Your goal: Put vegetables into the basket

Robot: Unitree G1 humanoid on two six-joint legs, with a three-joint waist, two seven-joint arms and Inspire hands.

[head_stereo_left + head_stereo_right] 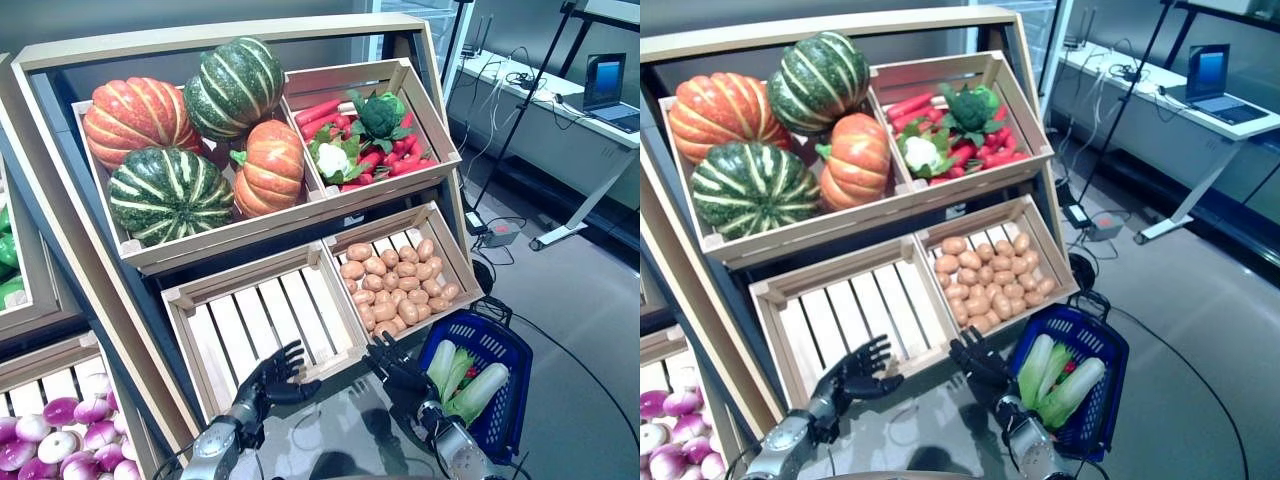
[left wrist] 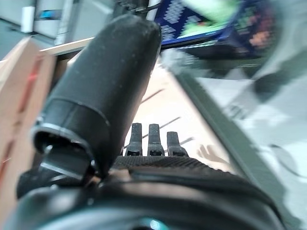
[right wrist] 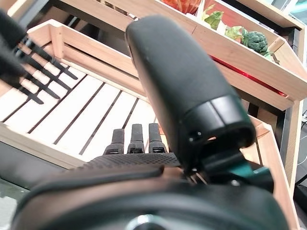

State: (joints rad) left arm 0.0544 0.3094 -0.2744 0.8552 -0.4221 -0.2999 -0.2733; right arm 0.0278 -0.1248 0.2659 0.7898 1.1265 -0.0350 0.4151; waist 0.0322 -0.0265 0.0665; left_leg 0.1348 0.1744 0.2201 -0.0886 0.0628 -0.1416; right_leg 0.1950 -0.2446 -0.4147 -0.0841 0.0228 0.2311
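Observation:
A blue basket stands on the floor at the lower right, holding several pale green leafy vegetables. My left hand hovers open and empty at the front rim of an empty wooden crate. Open and empty too, my right hand sits between that crate and the basket, just below the potato crate. In the left wrist view the straight fingers point over the crate slats. In the right wrist view the fingers are also straight.
The upper shelf carries a crate of pumpkins and striped squashes and a crate of red vegetables, broccoli and cauliflower. Purple-white turnips fill a bin at the lower left. A desk with a laptop stands at the far right.

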